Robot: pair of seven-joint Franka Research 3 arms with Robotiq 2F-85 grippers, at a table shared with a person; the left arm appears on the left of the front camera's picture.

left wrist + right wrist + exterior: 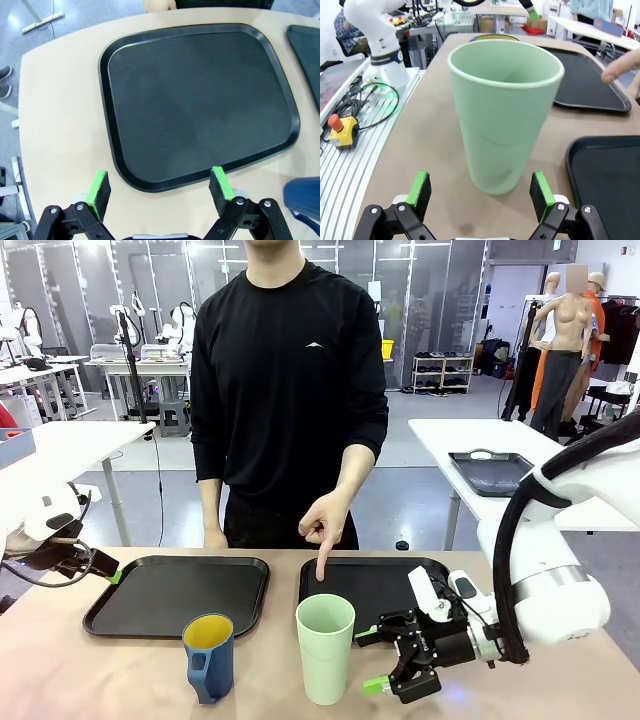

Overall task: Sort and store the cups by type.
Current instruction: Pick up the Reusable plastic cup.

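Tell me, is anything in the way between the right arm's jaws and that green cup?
Nothing visible is. The right jaws stand open, facing the green cup, with just bare tabletop between them. Right behind the cup lies the tray that the person's finger points at.

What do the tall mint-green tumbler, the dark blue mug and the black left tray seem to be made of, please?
Tall mint-green tumbler: probably plastic, matte; thin even wall, faint moulded ring.
Dark blue mug, yellow inside: plastic or glazed ceramic, slight sheen; unclear.
Black left tray: likely plastic; finely textured dull surface, moulded raised rim.
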